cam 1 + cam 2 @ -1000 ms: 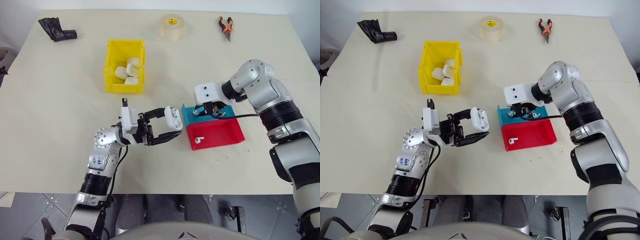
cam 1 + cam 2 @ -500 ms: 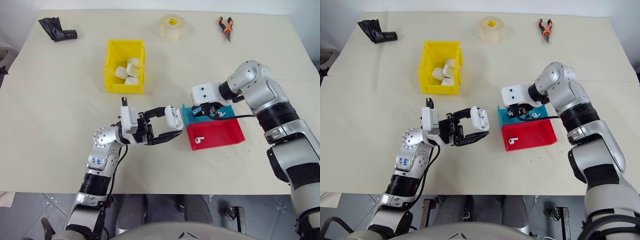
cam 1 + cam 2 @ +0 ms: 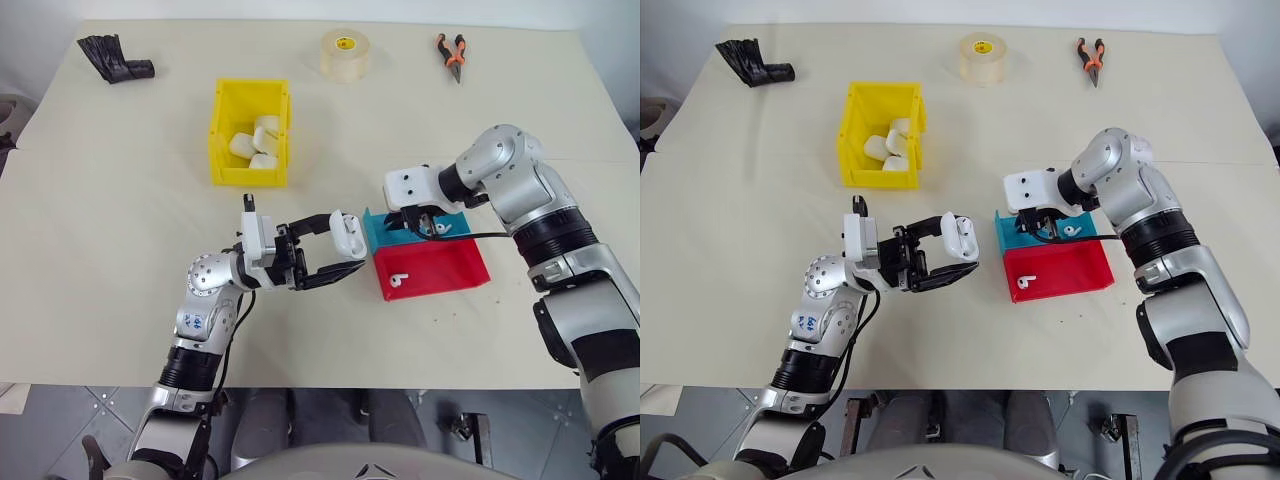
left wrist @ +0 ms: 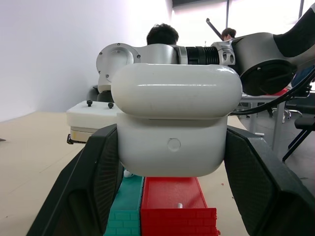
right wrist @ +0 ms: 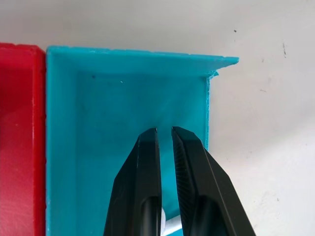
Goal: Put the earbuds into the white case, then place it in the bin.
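My left gripper (image 3: 345, 248) is shut on the white case (image 4: 174, 123), holding it above the table with its lid tipped open, left of the trays. My right gripper (image 5: 165, 132) points down into the blue tray (image 3: 378, 233). Its fingers are drawn together with a thin gap at the tips. A tiny white earbud (image 5: 164, 222) lies in the tray beneath them; the same earbud (image 3: 447, 226) shows beside the black fingers. Another earbud (image 3: 399, 279) lies in the red tray (image 3: 450, 270). The yellow bin (image 3: 222, 140) stands farther back on the left with several white cases (image 3: 255, 145) inside.
A tape roll (image 3: 345, 52), orange-handled pliers (image 3: 451, 52) and a crumpled black item (image 3: 115, 58) lie along the table's far edge. The red and blue trays touch side by side. People (image 4: 162, 34) show in the background behind my right arm.
The right gripper's fingers have closed together over the blue tray. The left gripper and the case have stayed still.
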`<control>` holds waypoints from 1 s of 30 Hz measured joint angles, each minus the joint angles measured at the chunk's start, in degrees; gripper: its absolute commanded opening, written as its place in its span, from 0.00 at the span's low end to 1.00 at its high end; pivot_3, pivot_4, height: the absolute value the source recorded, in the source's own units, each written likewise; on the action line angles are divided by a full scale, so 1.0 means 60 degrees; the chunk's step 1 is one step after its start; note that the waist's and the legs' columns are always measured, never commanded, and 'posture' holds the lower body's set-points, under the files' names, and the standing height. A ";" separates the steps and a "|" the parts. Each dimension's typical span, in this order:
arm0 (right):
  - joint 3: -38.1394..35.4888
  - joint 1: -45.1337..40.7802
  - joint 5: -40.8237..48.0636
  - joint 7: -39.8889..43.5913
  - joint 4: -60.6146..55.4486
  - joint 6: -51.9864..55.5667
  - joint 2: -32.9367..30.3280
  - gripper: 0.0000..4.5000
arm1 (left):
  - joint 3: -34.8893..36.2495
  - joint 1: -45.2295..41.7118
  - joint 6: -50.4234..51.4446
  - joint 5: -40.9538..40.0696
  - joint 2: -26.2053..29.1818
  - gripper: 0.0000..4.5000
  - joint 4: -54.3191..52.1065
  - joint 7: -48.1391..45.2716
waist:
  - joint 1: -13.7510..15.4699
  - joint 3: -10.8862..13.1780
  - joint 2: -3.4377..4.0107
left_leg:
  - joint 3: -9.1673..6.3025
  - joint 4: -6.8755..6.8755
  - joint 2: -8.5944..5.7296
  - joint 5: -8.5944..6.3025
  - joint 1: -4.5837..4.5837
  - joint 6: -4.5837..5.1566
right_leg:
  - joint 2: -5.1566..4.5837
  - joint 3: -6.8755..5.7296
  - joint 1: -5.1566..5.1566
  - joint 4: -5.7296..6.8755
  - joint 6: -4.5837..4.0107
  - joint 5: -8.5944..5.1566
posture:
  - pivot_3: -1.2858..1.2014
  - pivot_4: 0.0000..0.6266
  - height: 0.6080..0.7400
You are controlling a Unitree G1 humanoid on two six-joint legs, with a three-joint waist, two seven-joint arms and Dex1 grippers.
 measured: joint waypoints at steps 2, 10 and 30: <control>-0.0127 0.0158 0.0235 0.0205 -0.0299 0.0530 -0.0218 0.23 | 0.0011 -0.0014 0.0002 -0.0005 0.0007 0.62 -0.0003 -0.0001 | 0.0030 0.0001 0.0001 | -0.0005 0.0000 -0.0003 0.0000 -0.0008 0.0000 | -0.0001 -0.0001 -0.0004 -0.0002 0.0000 0.0000 | 0.52 0.24 1.00; -0.0701 0.0200 0.0503 0.0273 -0.0265 0.0264 -0.1575 0.85 | 0.0003 -0.0016 0.0004 -0.0008 -0.0010 0.62 -0.0001 0.0000 | 0.0027 0.0002 0.0001 | -0.0001 -0.0008 -0.0007 -0.0001 -0.0016 0.0002 | -0.0005 -0.0003 -0.0007 -0.0014 0.0000 0.0000 | 0.52 0.24 1.00; -0.0348 -0.0192 -0.0526 0.0169 0.1706 -0.2165 -0.1591 0.43 | 0.0012 0.0014 -0.0070 0.0000 -0.0231 0.62 0.0001 0.0130 | 0.0026 0.0002 0.0002 | 0.0003 -0.0009 -0.0005 -0.0001 -0.0015 0.0002 | -0.0007 -0.0002 -0.0010 -0.0013 0.0000 0.0000 | 0.52 0.24 1.00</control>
